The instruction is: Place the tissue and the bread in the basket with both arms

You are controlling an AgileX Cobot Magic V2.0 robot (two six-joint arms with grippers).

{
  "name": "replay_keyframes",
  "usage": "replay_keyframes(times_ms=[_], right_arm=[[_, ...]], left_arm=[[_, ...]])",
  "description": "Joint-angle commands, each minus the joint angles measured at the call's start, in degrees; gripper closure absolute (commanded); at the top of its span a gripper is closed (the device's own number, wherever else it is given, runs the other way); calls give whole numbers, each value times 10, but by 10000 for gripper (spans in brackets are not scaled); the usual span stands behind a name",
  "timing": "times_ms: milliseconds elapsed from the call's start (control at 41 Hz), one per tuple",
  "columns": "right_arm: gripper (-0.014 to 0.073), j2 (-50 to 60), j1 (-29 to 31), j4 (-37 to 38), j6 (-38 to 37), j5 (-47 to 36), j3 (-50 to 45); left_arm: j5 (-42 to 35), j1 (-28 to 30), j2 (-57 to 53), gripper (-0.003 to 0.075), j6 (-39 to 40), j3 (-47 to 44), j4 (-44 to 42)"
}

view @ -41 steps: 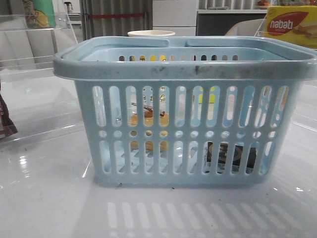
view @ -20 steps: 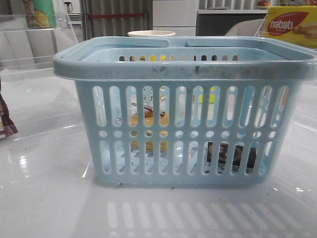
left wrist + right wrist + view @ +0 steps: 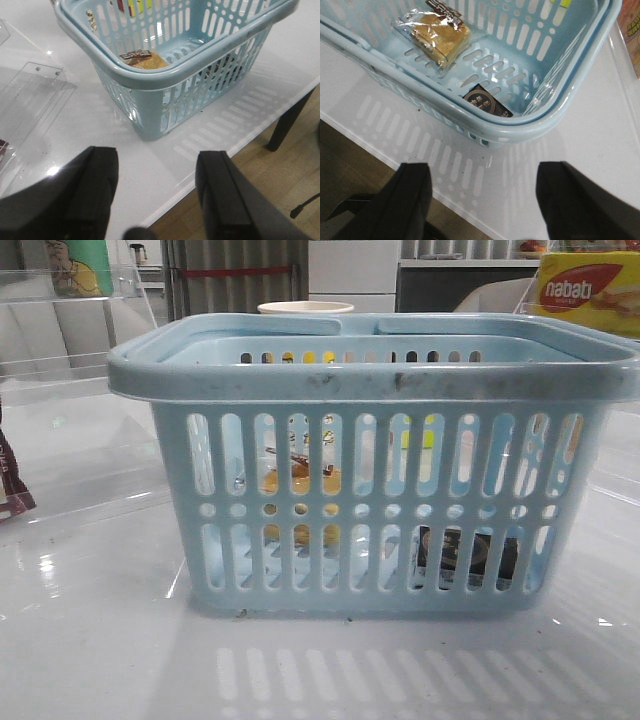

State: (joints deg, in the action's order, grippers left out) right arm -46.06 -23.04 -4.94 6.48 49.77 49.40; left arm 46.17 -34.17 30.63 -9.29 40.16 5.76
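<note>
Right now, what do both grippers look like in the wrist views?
Each shows two broad, blocky fingers in matte black. Left gripper: rounded upper corners, plain faces, no markings visible. Right gripper: same dark, flat-sided fingers. No cables are visible on either.

The counter (image 3: 90, 640) is white and glossy and mirrors the basket's slots. The basket (image 3: 370, 380) stands directly on it, near one edge. A clear acrylic stand (image 3: 30, 95) rests on it beside the basket. A dark bag (image 3: 12, 490) sits at the left.
</note>
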Motion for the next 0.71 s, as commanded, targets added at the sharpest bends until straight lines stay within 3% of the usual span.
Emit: replay_keyframes(times_ms=[0,171,415,683], right_arm=[[43,5,1,3,3,-37,14],[109,5,1,3,3,-37,14],[414,5,1,3,3,-37,14],[565,5,1,3,3,-35,14]], left_arm=[[-46,-2,2,297,44,15,-23],[-46,-2,2,297,52,15,-28],[-46,-2,2,300,52,15,-28],[-46,-2,2,454,52,15,-28]])
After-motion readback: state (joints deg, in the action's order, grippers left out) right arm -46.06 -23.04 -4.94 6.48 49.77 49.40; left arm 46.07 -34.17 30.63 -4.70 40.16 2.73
